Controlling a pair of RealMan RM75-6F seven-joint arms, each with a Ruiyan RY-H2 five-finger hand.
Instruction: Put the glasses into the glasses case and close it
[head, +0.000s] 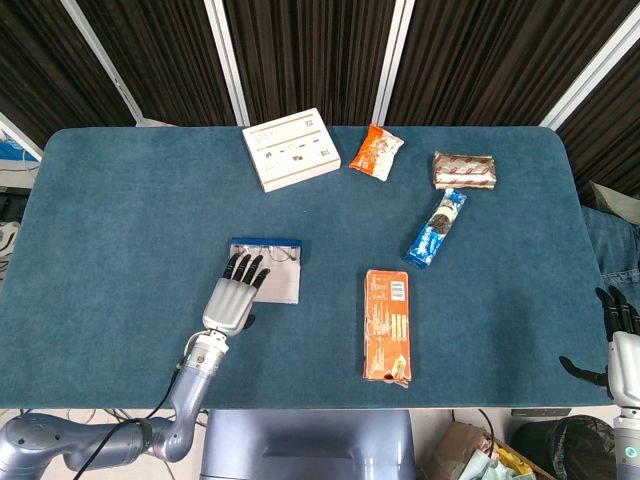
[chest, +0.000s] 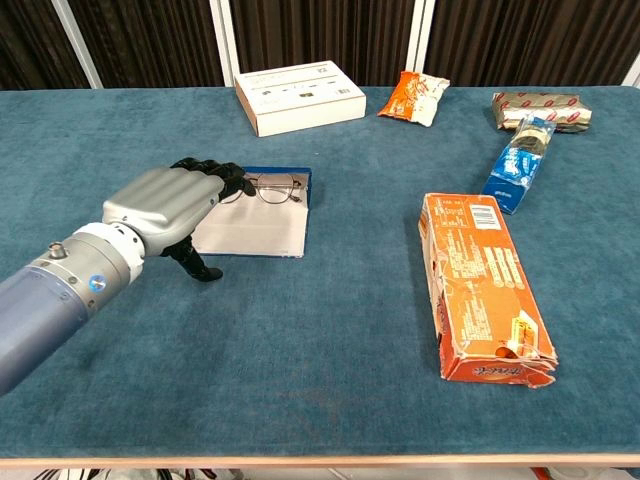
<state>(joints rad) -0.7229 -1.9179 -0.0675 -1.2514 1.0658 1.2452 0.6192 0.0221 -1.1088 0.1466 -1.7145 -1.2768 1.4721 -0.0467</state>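
Observation:
The glasses case (head: 275, 282) (chest: 262, 229) lies open and flat left of the table's middle, grey inside with a blue far rim. The thin-framed glasses (head: 273, 257) (chest: 272, 185) rest in it along that rim. My left hand (head: 233, 297) (chest: 165, 203) hovers over the case's left part, fingers stretched out toward the glasses and holding nothing; it hides the left lens in the chest view. My right hand (head: 618, 338) hangs off the table's right edge, fingers apart and empty.
An orange carton (head: 386, 322) (chest: 483, 285) lies right of the case. Along the far side are a white box (head: 291, 148) (chest: 298, 97), an orange snack bag (head: 376, 152), a brown wrapped pack (head: 464, 169) and a blue cookie sleeve (head: 436, 228).

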